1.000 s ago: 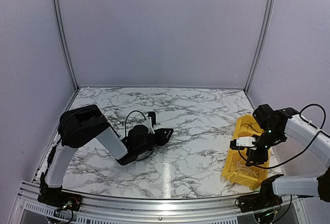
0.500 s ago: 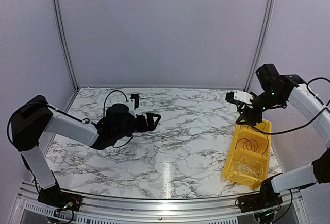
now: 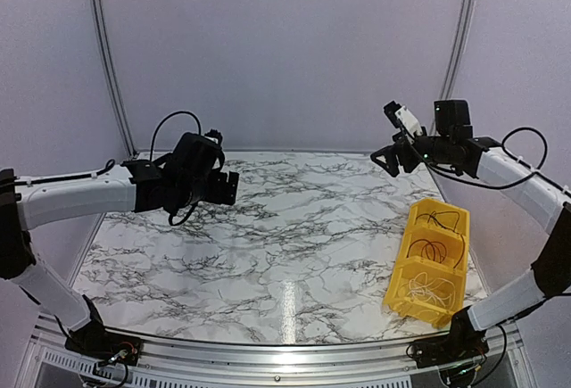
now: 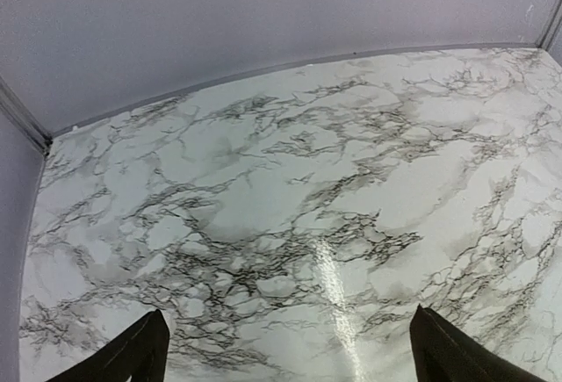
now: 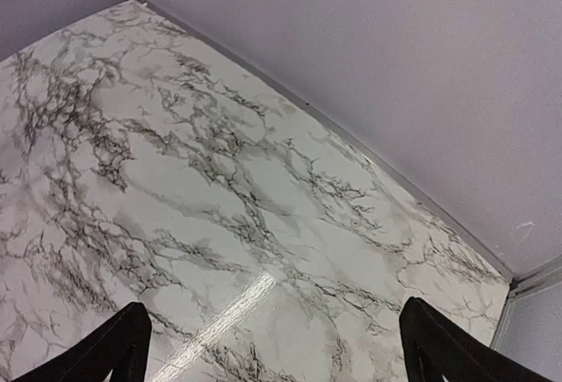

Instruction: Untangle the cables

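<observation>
Up high now: left gripper (image 3: 225, 186) spread wide, empty, over tabletop (image 3: 294, 227) left edge; right gripper (image 3: 385, 158) equally wide, nothing pinched, above far right corner. Down below, cables (image 3: 433, 250) coiled inside yellow bin (image 3: 401, 259), right edge.

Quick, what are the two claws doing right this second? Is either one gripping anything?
Left gripper: open, fingers wide apart, holding nothing.
Right gripper: open, fingers wide apart, holding nothing.
</observation>
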Robot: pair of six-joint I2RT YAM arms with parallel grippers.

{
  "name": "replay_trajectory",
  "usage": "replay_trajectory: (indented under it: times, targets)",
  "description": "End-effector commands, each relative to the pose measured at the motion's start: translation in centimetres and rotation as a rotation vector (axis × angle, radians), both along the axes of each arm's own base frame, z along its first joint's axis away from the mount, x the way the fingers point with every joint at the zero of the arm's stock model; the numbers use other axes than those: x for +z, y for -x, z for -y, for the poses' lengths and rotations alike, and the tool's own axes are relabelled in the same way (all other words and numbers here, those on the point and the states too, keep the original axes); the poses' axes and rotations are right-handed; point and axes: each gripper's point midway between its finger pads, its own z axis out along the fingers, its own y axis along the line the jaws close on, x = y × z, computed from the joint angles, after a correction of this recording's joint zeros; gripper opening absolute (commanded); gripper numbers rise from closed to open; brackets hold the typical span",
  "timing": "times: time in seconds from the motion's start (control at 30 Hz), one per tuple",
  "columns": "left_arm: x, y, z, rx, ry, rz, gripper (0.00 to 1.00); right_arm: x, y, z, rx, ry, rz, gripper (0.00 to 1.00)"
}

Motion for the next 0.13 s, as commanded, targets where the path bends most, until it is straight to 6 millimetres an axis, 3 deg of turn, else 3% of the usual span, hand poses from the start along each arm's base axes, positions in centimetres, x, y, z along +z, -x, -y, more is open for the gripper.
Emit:
replay_trajectory:
  times: [0.0,0.1]
  targets:
    - [5.7,-0.4,-5.4,0.093,-0.084,0.087,0.99,6.7,-3.7,1.7,-0.258,-0.209,0.163,0.99]
    - [9.5,-1.2,-7.1,0.125,-0.013,0.146,0.99,7.2,-3.8,2.0,-0.272,-0.197,0.18,0.99]
